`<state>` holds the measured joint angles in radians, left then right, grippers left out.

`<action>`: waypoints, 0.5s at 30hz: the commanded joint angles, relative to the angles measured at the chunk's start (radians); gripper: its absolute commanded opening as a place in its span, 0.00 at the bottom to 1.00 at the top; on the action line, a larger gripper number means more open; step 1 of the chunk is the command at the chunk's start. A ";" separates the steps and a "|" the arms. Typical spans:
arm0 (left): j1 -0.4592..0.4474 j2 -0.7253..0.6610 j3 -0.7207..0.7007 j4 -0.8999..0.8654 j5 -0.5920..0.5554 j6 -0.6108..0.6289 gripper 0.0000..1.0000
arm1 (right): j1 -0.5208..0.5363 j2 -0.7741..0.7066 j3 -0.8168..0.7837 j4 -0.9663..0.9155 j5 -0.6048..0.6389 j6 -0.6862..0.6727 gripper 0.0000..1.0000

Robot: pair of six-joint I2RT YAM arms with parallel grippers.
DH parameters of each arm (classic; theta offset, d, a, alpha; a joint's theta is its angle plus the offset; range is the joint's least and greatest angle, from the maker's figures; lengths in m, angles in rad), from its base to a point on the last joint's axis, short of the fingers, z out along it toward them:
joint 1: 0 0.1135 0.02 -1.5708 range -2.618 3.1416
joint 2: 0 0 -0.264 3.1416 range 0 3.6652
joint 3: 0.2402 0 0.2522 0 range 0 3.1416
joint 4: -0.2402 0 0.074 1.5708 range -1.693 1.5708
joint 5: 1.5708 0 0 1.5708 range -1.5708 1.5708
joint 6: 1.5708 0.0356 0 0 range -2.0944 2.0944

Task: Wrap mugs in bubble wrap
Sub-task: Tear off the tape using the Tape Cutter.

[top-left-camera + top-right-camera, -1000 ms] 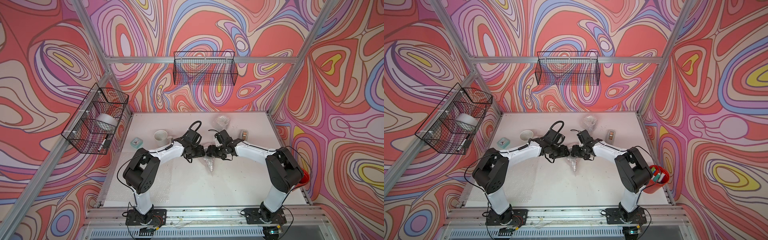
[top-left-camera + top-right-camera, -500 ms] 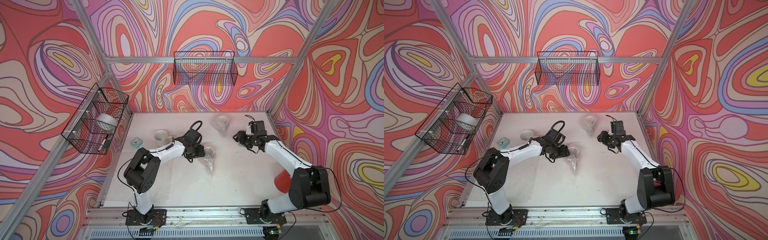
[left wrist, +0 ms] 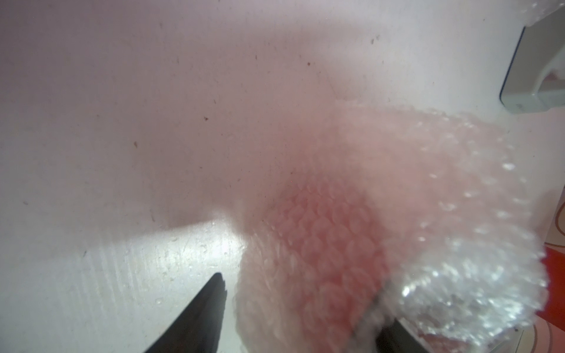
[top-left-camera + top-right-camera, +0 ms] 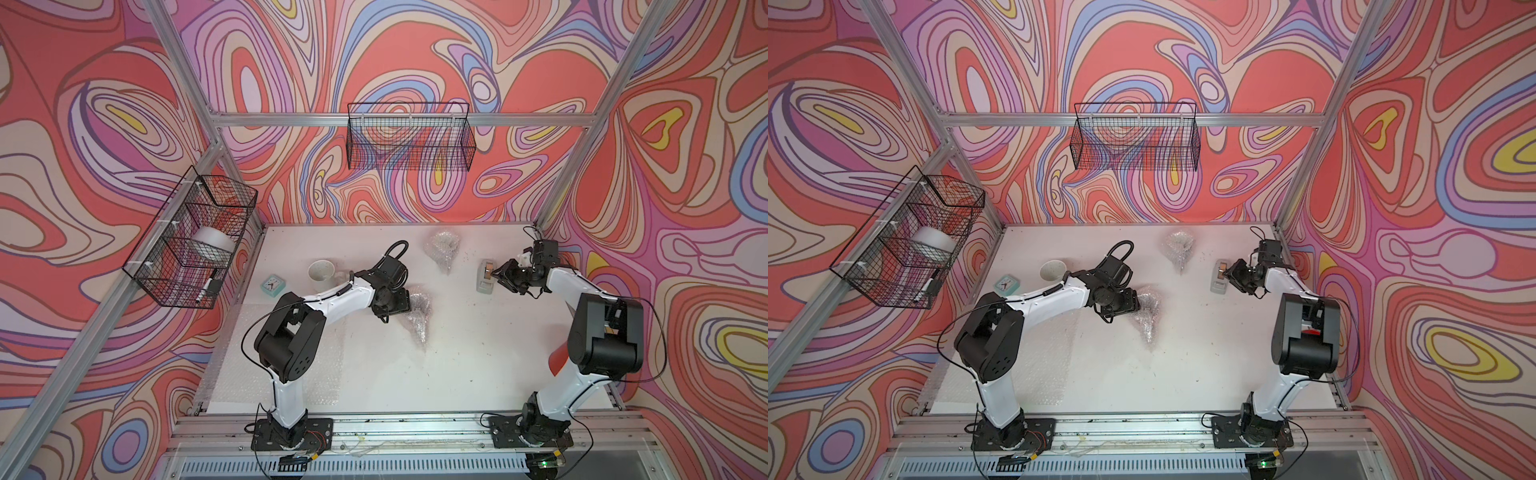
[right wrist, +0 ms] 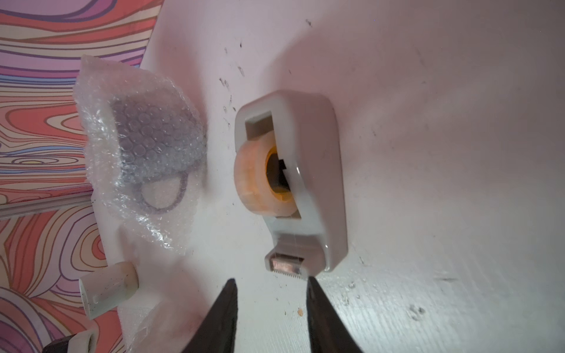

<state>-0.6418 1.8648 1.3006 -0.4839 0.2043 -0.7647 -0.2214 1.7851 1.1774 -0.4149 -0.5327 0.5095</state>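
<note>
Bubble wrap (image 4: 419,316) swathes the red mug (image 3: 324,232) near the middle of the worktop (image 4: 478,374). The left pincer (image 3: 301,282) straddles that bundle, and we cannot tell whether it clamps it. The right pincer (image 5: 271,279) stands released, holding nothing, just short of the cutter (image 5: 287,266) of the grey tape dispenser (image 5: 324,146) near the right edge. We see the lavender-grey mug (image 5: 153,137) wrapped by the far edge, and the white mug (image 4: 321,272) bare toward the left edge.

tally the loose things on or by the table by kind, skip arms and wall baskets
white mug, unwrapped: 1
bubble-wrapped bundles: 2, rear and middle
flat bubble wrap sheet: 1
tape dispenser: 1
mint clock: 1
red thing, mostly hidden: 1
total: 7
</note>
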 commanded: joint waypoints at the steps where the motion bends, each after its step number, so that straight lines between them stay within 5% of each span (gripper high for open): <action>1: -0.004 0.034 0.014 -0.089 -0.047 -0.018 0.65 | -0.025 0.059 0.038 -0.002 -0.078 -0.029 0.38; 15: -0.004 0.040 0.020 -0.096 -0.042 -0.022 0.64 | -0.027 0.138 0.054 0.051 -0.162 -0.057 0.37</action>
<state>-0.6426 1.8740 1.3159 -0.5030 0.1974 -0.7761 -0.2474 1.9079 1.2121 -0.3904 -0.6693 0.4755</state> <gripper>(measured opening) 0.647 0.372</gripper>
